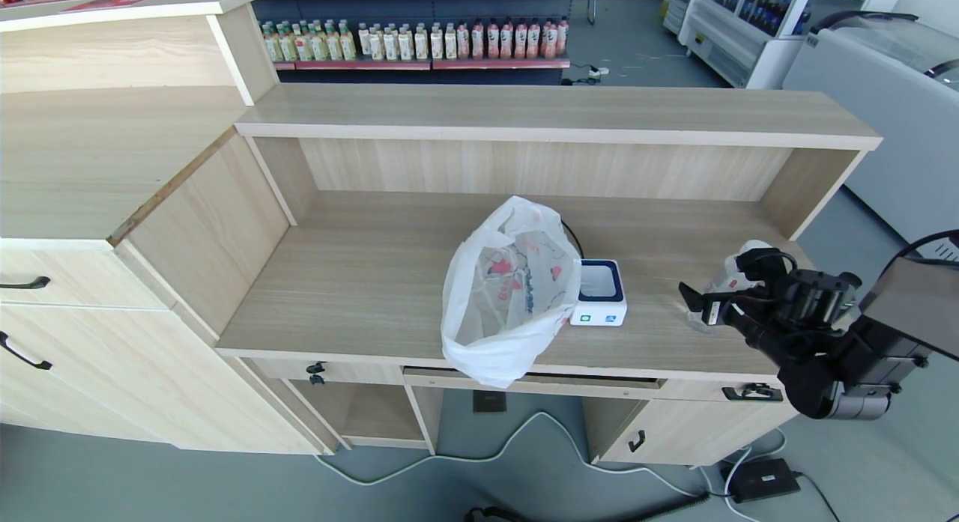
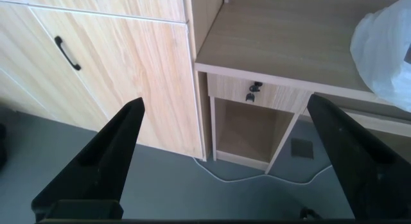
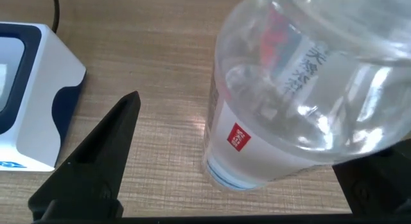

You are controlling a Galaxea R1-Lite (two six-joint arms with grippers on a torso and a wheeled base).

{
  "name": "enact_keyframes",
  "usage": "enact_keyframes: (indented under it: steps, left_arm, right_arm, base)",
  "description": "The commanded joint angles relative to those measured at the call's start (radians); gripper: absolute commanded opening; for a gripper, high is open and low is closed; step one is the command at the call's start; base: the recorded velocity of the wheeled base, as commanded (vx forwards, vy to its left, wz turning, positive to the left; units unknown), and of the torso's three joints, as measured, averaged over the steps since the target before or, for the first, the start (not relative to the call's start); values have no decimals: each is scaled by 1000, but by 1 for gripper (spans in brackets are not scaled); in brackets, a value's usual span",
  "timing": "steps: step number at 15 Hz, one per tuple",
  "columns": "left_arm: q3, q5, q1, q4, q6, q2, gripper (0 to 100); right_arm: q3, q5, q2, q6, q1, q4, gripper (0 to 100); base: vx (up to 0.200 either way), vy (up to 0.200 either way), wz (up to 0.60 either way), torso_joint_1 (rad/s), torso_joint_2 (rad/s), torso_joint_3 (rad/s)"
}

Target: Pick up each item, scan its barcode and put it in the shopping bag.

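Observation:
A clear plastic water bottle (image 1: 728, 281) stands on the counter's (image 1: 359, 282) right end, leaning slightly. My right gripper (image 1: 704, 301) is open around it. In the right wrist view the bottle (image 3: 289, 108) sits close to one finger, while a gap separates it from the other finger (image 3: 96, 166). The white and blue barcode scanner (image 1: 599, 292) is just left of the bottle, also seen as the scanner (image 3: 32, 102). A white plastic shopping bag (image 1: 509, 282) stands open beside the scanner at the counter's middle. My left gripper (image 2: 225, 102) hangs open and empty over the floor, off the counter's left front corner.
A raised wooden shelf (image 1: 554, 117) overhangs the back of the counter. Tall cabinets with black handles (image 1: 22, 284) close off the left side. Drawers and an open knee space (image 2: 247, 131) lie under the counter edge. Cables (image 1: 524, 447) trail on the floor.

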State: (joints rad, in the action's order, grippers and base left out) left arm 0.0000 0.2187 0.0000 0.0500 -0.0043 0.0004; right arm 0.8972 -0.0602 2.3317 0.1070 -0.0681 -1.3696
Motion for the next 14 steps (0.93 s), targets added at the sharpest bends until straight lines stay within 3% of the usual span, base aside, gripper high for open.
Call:
enact_keyframes:
  steps: [1,14]
  left_arm:
    - [0,1,0,1,0,0,100]
    - [0,1,0,1,0,0,100]
  right_arm:
    - [11,0,9,0,1,4,100]
    - [54,-23,24,-3,1,10,100]
  base:
    - [0,0,0,0,0,0]
    - [0,0,0,0,0,0]
